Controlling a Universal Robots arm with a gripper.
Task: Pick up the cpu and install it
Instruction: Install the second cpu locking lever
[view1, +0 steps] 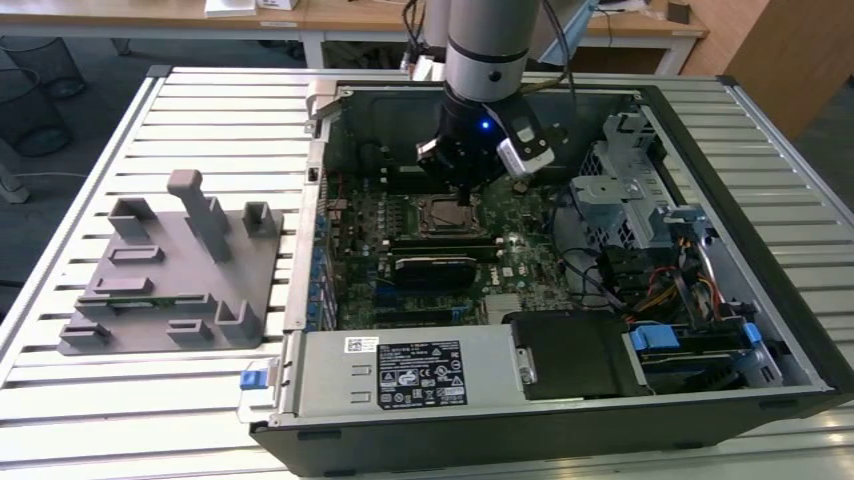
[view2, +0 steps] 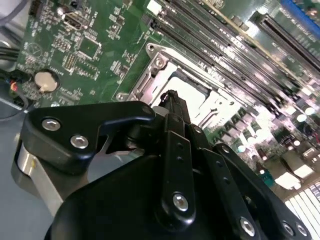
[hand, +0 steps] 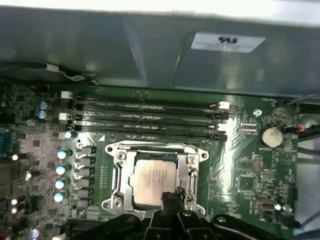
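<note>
In the exterior view the arm's black pincer (view1: 463, 190) hangs inside the open steel case (view1: 787, 300), just above the socket (view1: 447, 211) on the green board; a grey plastic fixture (view1: 174, 275) lies on the ribbed metal bench (view1: 80, 400). In the second wrist view the pincer (view2: 172, 100) tapers to a tip over the socket frame (view2: 150, 75); its jaws are together. In the first wrist view the cpu (hand: 152, 180), a flat, pale, matte metal square, sits in the shiny frame (hand: 120, 170), with the pincer tip (hand: 170, 200) at its edge.
</note>
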